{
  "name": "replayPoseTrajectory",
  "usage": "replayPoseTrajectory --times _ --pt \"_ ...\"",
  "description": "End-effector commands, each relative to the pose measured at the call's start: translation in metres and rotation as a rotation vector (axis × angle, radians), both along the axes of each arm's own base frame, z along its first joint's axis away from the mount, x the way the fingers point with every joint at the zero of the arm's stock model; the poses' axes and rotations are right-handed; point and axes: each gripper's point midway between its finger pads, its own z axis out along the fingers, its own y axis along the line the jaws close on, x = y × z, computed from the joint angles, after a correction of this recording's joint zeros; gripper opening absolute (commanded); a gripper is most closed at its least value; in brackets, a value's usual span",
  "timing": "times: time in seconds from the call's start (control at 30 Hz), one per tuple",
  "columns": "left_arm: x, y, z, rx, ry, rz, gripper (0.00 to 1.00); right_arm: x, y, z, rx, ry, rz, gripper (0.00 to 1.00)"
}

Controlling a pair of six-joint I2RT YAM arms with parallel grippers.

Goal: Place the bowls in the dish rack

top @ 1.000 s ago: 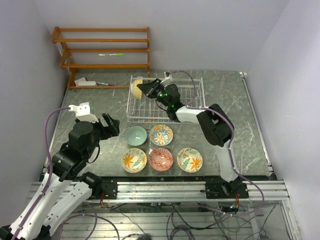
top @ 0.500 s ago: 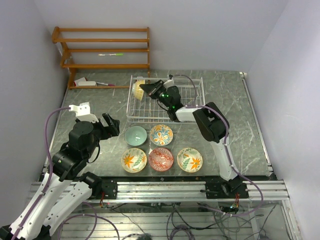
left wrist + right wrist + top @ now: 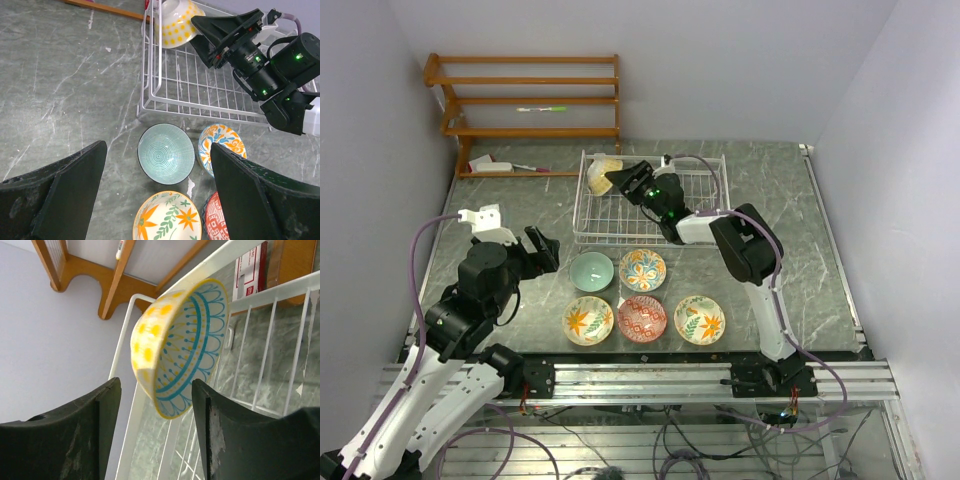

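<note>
Bowl (image 3: 180,345), yellow-dotted outside, blue-patterned inside, leans tilted in dish rack (image 3: 610,215); both jaws parted.

Dark green, marble-veined bench (image 3: 800,230), seen from above. A white wire dish rack (image 3: 620,240) stands on its far middle part. Just in front of the rack, five bowls rest upright on the bare surface in two rows. Back row: teal bowl (image 3: 591,271), flowered orange-and-blue bowl (image 3: 643,269). Front row: cream bowl with orange leaves (image 3: 588,321), red patterned bowl (image 3: 642,318), bowl with green and orange leaves (image 3: 699,319). A wooden shelf (image 3: 530,100) stands at the far left corner.
</note>
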Motion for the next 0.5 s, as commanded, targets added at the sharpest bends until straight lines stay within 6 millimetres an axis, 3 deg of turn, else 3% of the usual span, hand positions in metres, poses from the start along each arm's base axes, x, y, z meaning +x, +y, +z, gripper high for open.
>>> replayPoseTrajectory --times 0.0,0.47 --pt "0.002 0.003 0.004 -0.007 -0.006 0.025 0.96 0.001 -0.01 0.016 -0.026 -0.011 -0.035 0.59" --pt "0.002 0.005 0.005 -0.003 -0.007 0.033 0.95 -0.003 -0.024 0.022 -0.162 0.037 -0.077 0.73"
